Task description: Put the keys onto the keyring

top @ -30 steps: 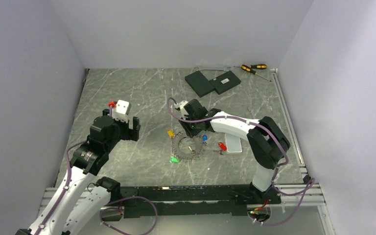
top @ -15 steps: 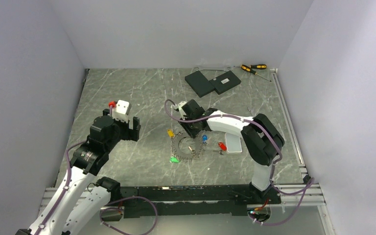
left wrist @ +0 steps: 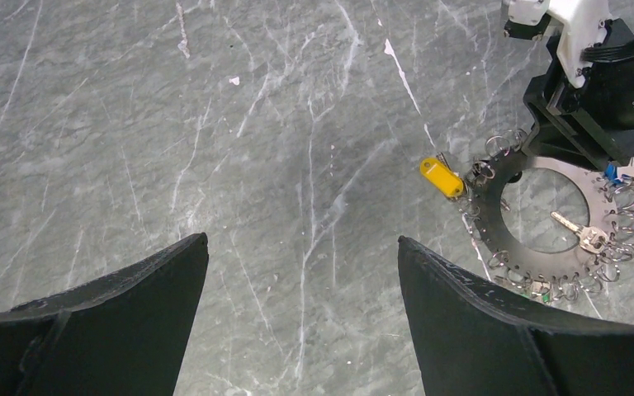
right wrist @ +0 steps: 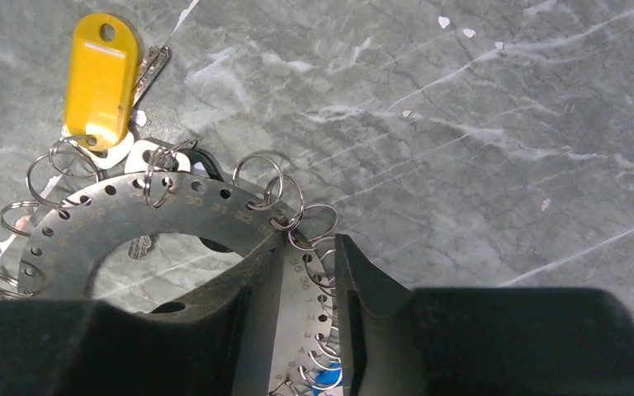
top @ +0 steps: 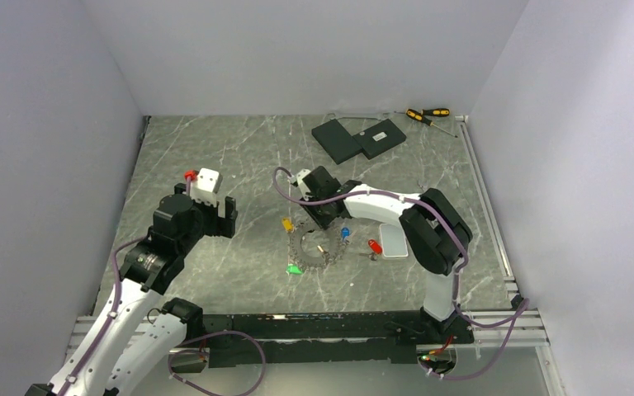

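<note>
Reaches to grip the ring with the right hand: narrow, fingers straddling the flat band across its width, one at the inner edge, one at the outer, on the ring's far side. Finds the ring flat on the counter near the middle, small wire loops threaded through holes along its rim. Counts four coloured keys by it: yellow key at the far-left rim beside a loop, blue key just beside the right hand's fingers, green key at the near-left rim, red key a little apart to the right. Spots one metal key lying inside the ring's hole. Holds the left hand wide open above bare counter, well left of the ring, gripping nothing. Sees screwdrivers and two black slabs at the far edge, well apart from the rest
</note>
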`<state>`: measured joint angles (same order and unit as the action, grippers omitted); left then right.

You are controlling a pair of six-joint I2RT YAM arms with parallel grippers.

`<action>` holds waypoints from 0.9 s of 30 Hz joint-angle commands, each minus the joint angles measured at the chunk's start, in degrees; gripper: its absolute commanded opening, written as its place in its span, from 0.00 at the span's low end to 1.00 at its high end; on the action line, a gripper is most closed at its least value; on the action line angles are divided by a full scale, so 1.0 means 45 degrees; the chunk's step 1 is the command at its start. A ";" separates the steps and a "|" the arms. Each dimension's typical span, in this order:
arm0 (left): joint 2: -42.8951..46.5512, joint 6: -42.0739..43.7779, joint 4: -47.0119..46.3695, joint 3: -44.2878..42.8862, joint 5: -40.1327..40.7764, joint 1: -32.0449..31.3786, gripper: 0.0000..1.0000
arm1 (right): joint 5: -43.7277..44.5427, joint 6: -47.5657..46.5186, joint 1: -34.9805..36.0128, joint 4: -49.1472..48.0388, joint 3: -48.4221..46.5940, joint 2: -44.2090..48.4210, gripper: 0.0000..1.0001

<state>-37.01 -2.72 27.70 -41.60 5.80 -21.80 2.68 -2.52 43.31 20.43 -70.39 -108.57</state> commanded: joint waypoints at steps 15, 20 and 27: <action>0.0059 -0.0079 -0.0270 -0.0440 -0.0168 0.0060 0.89 | -0.0484 0.0496 -0.0151 -0.0802 -0.0572 -0.0295 0.42; 0.0081 -0.0079 -0.0274 -0.0423 -0.0191 0.0060 0.90 | -0.0354 0.1057 -0.0337 -0.1133 -0.0568 -0.0160 0.43; 0.0111 -0.0079 -0.0269 -0.0423 -0.0151 0.0060 0.90 | -0.1263 0.0799 -0.0310 -0.1276 -0.0207 0.0334 0.44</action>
<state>-37.23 -2.72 27.70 -41.60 5.80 -21.80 -0.19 0.64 41.82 17.43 -71.55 -109.75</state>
